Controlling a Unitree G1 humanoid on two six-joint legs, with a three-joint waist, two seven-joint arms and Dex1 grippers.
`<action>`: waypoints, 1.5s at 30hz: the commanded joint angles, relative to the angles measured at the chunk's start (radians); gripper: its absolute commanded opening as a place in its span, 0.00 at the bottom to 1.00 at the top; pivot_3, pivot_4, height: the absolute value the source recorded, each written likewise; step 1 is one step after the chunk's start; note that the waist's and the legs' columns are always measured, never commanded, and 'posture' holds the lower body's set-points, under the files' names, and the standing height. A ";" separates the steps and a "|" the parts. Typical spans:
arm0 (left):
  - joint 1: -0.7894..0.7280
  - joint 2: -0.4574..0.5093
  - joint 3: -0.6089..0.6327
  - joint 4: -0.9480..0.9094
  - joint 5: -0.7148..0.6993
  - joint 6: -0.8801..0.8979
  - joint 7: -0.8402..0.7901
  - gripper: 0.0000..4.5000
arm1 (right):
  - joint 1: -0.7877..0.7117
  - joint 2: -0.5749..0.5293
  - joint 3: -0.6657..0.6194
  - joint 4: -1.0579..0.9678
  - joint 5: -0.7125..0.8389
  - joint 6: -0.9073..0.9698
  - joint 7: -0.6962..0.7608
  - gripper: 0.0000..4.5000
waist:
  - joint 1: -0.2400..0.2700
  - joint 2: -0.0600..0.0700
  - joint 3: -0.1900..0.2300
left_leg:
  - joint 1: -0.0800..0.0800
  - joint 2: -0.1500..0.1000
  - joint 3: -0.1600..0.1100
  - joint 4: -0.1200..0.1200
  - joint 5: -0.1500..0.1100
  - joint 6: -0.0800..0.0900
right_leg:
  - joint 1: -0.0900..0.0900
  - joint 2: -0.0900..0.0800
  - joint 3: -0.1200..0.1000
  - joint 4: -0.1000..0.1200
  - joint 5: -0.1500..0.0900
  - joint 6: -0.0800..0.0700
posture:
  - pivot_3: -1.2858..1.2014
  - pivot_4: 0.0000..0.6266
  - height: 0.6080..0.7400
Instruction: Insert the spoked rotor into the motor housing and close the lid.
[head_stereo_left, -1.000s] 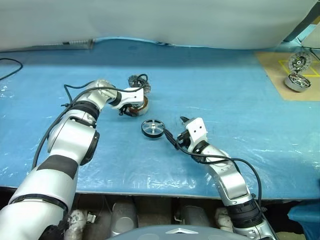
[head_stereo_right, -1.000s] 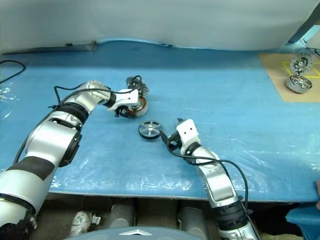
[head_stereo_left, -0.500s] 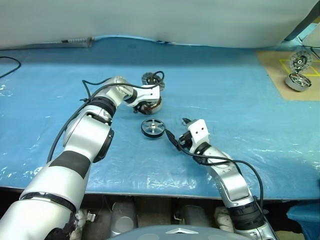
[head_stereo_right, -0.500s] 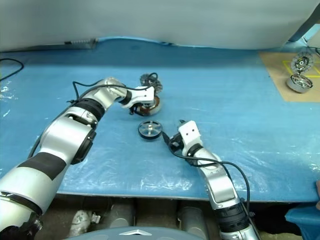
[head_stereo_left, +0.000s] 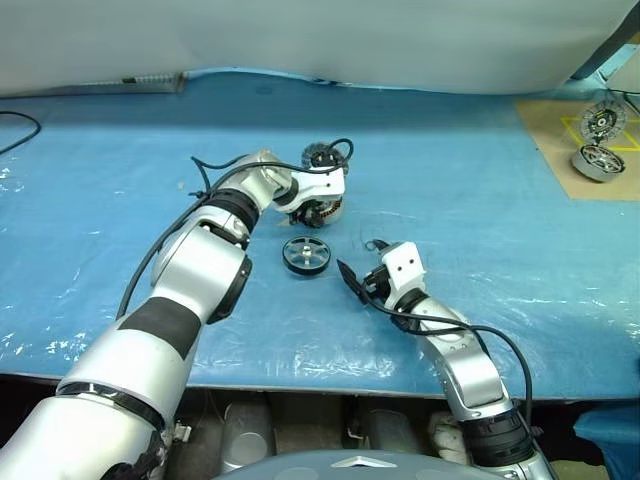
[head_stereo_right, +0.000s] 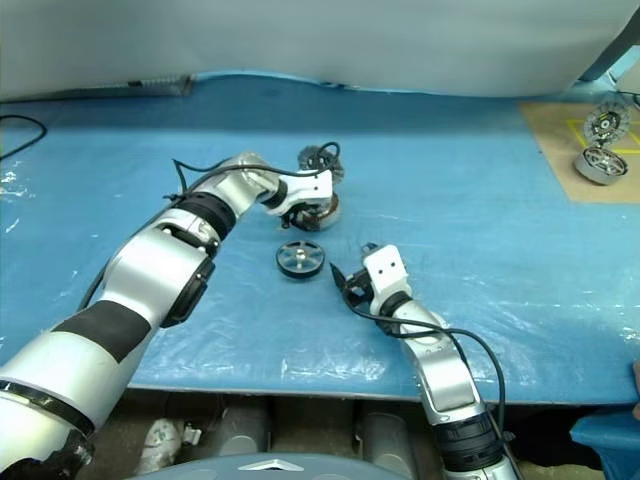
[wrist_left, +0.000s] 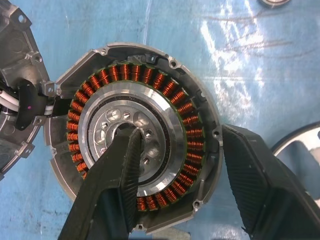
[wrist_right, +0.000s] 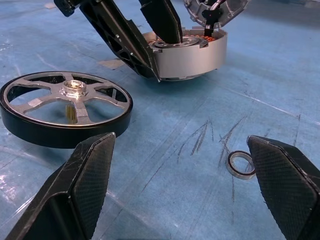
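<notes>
The motor housing (wrist_left: 150, 90), a silver cup with copper windings, is behind the spoked rotor (head_stereo_left: 305, 254). My left gripper (head_stereo_left: 314, 206) is shut on the housing, with one finger (wrist_left: 117, 170) in its central hub and the other outside its wall. The lid (head_stereo_left: 322, 157), a grey disc, stands tilted just behind the housing and is joined to it by wires. The dark-rimmed rotor (wrist_right: 65, 107) lies flat on the blue table. My right gripper (head_stereo_left: 358, 275) is open and empty, low over the table just right of the rotor.
A small metal ring (wrist_right: 239, 165) lies on the blue sheet near my right gripper. Two more motor parts (head_stereo_left: 595, 160) rest on a brown board (head_stereo_left: 545, 140) at the far right. A black cable (head_stereo_left: 20, 125) lies at the far left, and a pale wall rises behind the table.
My left gripper has moved to the right with the motor housing in it, and the wired lid came along. The rotor has stayed where it was, and my right gripper has moved slightly away from it.
</notes>
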 joint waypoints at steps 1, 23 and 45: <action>-0.055 -0.024 0.013 -0.025 -0.013 0.005 0.013 0.48 | 0.009 0.006 -0.007 -0.055 -0.001 -0.022 -0.008 1.00 | 0.000 0.000 0.000 | 0.000 0.000 0.000 0.000 0.000 0.000 | 0.000 0.000 0.000 0.000 0.000 0.000 | 0.52 0.24 1.00; -0.035 -0.093 -0.023 -0.024 0.008 0.030 -0.032 0.48 | 0.022 0.013 -0.007 -0.063 -0.003 -0.023 -0.029 1.00 | 0.001 0.000 0.000 | 0.000 -0.001 0.000 0.000 0.000 0.000 | 0.000 -0.001 0.000 0.000 0.000 0.000 | 0.52 0.24 1.00; -0.028 -0.097 -0.067 -0.034 0.027 0.032 -0.091 0.69 | 0.004 0.011 -0.015 -0.036 -0.001 -0.035 -0.019 1.00 | 0.001 0.000 0.000 | 0.000 -0.002 0.000 0.000 0.000 0.000 | 0.001 -0.002 0.001 0.000 0.000 0.000 | 0.52 0.24 1.00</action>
